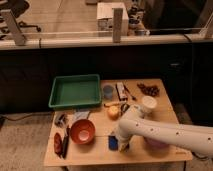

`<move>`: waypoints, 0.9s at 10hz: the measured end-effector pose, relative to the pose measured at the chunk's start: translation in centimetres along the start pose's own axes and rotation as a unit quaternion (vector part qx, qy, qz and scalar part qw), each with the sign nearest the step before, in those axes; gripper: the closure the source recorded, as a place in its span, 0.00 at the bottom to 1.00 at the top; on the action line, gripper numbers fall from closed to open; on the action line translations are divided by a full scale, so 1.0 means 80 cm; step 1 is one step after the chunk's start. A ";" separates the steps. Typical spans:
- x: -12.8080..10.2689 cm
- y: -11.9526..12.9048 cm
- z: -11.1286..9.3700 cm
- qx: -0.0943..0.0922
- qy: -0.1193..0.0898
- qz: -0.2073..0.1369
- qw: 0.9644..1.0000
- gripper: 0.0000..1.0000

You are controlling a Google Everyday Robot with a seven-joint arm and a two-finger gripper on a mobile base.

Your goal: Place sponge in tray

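Note:
The dark-blue sponge lies flat on the wooden table near the front, right of the orange bowl. My gripper at the end of the white arm is down at the sponge's right side, touching or nearly touching it. The green tray sits empty at the table's back left, well away from the sponge and gripper.
A light-blue cup, a small packet and dark grapes are at the back. An orange fruit and white cup sit mid-table. A purple bowl is under the arm. Utensils lie at the left edge.

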 end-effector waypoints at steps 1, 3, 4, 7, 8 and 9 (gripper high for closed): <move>-0.002 0.000 -0.001 0.002 0.000 0.001 1.000 0.65; -0.004 0.001 -0.003 0.005 -0.001 0.000 1.000 0.72; -0.007 0.001 -0.006 0.007 -0.001 -0.001 1.000 0.79; -0.011 -0.003 -0.013 0.014 -0.002 0.000 1.000 0.84; -0.012 -0.004 -0.016 0.016 -0.002 0.000 1.000 0.85; -0.013 -0.005 -0.018 0.017 -0.002 -0.001 1.000 0.85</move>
